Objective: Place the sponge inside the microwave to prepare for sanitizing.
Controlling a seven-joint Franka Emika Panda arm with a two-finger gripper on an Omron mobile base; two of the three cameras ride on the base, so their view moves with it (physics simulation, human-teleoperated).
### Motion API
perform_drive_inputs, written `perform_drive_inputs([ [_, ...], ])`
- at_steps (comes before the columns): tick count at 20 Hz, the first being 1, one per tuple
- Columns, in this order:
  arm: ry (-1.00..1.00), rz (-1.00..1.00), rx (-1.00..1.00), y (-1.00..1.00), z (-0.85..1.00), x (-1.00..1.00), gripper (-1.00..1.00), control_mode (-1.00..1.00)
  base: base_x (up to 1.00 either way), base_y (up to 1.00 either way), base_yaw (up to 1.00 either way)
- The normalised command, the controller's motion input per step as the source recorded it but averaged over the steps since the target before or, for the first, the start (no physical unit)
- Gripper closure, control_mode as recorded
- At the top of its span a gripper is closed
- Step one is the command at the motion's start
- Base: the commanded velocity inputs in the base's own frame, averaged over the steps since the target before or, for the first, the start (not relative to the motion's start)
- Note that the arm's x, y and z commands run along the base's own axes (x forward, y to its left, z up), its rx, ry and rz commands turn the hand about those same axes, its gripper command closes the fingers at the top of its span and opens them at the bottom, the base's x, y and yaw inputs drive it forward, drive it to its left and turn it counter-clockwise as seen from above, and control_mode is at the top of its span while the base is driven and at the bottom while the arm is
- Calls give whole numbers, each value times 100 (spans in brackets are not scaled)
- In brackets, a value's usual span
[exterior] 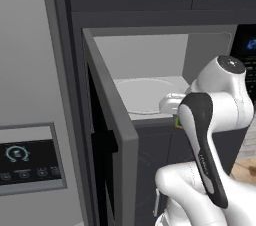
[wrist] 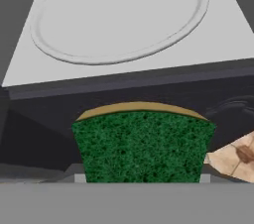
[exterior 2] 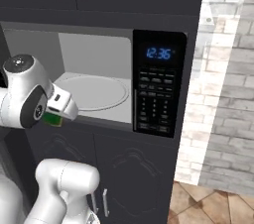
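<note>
The microwave (exterior 2: 99, 44) stands open, its grey-framed door (exterior: 112, 130) swung out to the left. Inside, the round turntable (wrist: 119, 15) lies on the pale grey floor. My gripper (wrist: 143, 171) is shut on the sponge (wrist: 143, 143), a green block with a yellow layer on top that hides the fingertips. The sponge (exterior 2: 51, 118) hangs just in front of the cavity's lower front edge, slightly below floor level and outside the opening. In the left base view a sliver of the sponge (exterior: 176, 122) peeks out beside the hand (exterior: 172, 106). The keypad panel (exterior 2: 156, 99) with blue digits is right of the cavity.
A tall grey appliance with a small dark control panel (exterior: 30, 160) stands left of the open door. Dark cabinets (exterior 2: 124, 173) sit below the microwave and above it. A pale brick wall (exterior 2: 223, 94) and tiled floor (exterior 2: 213, 208) lie to the right.
</note>
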Motion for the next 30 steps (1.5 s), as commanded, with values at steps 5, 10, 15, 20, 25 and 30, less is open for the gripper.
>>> perform_drive_inputs([
  [5,-17,17,1,0,5,21,100,-100,0,0,0],
  [10,-14,10,0,0,0,38,100,-100,0,0,0],
  [15,0,1,0,1,0,51,100,-100,0,0,0],
  [20,0,0,0,6,-2,47,100,-100,0,0,0],
  [25,-1,0,0,10,-11,49,100,-100,0,0,0],
  [30,-3,0,0,12,-24,44,100,-100,0,0,0],
])
